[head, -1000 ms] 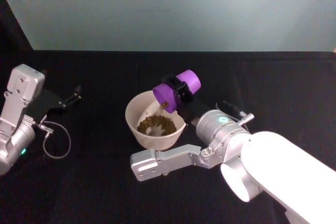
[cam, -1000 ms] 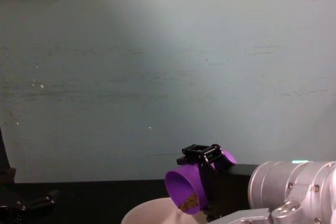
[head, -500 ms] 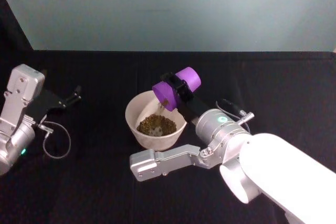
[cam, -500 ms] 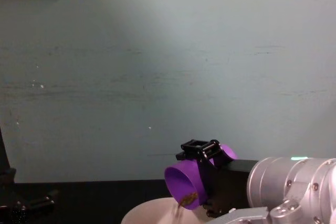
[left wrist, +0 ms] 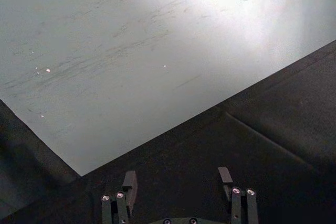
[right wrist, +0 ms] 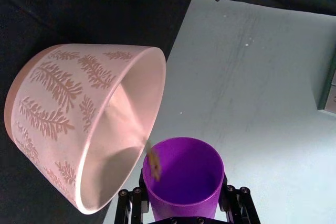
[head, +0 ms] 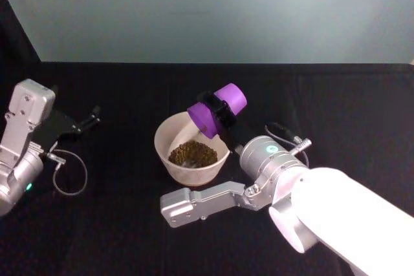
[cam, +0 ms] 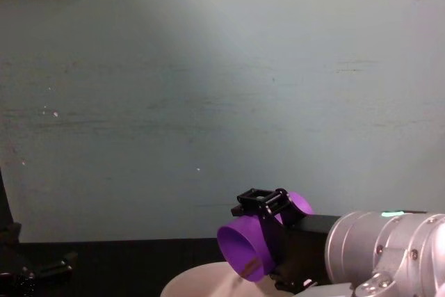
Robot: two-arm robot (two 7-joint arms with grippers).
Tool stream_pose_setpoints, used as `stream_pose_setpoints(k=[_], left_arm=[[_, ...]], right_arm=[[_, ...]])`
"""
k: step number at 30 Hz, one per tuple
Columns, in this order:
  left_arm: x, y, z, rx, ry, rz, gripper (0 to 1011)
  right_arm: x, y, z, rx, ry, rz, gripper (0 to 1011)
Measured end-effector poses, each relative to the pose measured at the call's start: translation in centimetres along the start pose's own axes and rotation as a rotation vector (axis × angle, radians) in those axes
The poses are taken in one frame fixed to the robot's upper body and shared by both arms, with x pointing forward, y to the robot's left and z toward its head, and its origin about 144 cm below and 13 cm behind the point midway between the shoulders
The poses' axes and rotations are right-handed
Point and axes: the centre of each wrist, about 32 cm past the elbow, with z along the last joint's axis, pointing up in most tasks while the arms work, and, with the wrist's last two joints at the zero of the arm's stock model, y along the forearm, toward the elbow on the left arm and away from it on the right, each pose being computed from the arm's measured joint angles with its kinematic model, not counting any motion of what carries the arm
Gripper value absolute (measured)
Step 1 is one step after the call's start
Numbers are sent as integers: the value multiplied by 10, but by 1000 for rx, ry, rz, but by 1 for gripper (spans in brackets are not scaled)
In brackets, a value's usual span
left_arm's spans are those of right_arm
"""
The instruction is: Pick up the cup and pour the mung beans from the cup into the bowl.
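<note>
A small bright purple plastic cup point(head: 231, 97) hangs tipped at the middle of the head view. Its mouth points down-left over the upper right rim of a wide, pale pink round bowl point(head: 194, 171) on the black tabletop point(head: 336, 108). The right jaws are clamped around the cup's sides. Greenish-brown mung beans point(head: 193, 153) lie heaped in the bowl, and a few cling at the cup's lip. The left jaws, at the frame's left, stand wide apart and hold nothing.
</note>
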Motion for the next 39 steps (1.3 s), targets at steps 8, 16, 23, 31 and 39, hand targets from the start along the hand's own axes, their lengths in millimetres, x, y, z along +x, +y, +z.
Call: stream_pose_setpoints(k=[8, 16, 23, 31, 39], left_arm=[[0, 0, 0, 0, 0, 0, 1000], [0, 0, 0, 0, 0, 0, 1000], [0, 0, 0, 0, 0, 0, 1000], [0, 0, 0, 0, 0, 0, 1000], [0, 0, 0, 0, 0, 0, 1000]], right_arm=[[-1, 0, 2, -7, -38, -6, 722], [-1, 0, 5, -14, -90, -16, 722], [-2, 0, 9, -27, -175, -20, 722], [-6, 0, 12, -35, -224, -48, 722], [-6, -3, 6, -23, -100, -88, 722]])
